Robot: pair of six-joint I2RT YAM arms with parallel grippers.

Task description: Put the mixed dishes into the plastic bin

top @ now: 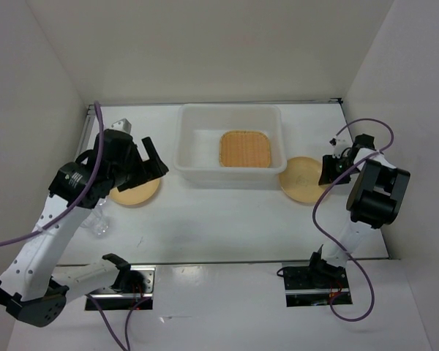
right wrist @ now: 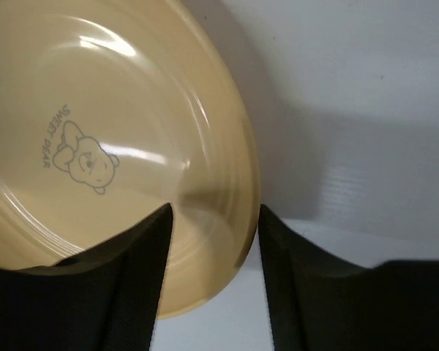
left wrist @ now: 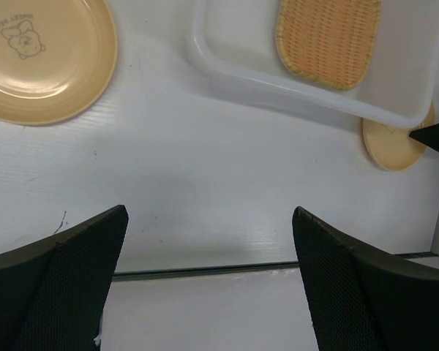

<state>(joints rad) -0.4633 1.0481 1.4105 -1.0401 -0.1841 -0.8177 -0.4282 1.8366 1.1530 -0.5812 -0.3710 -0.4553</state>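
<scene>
The plastic bin (top: 230, 172) stands at the middle back with the woven square plate (top: 245, 148) lying in it. One round tan plate (top: 135, 191) lies left of the bin, partly under my left gripper (top: 150, 164), which hovers open and empty. In the left wrist view (left wrist: 210, 219) its jaws stand wide apart over bare table, with that plate (left wrist: 40, 58), the bin (left wrist: 227, 66) and the woven plate (left wrist: 325, 40) beyond. The other round plate (top: 302, 179) lies right of the bin. My right gripper (right wrist: 214, 219) is closing on its rim (right wrist: 234, 183). A clear cup (top: 99, 223) lies by the left arm.
White walls enclose the table on the left, back and right. A dark seam (left wrist: 205, 270) marks the table's near edge. The right arm's purple cable (top: 322, 212) loops over the table beside the right plate.
</scene>
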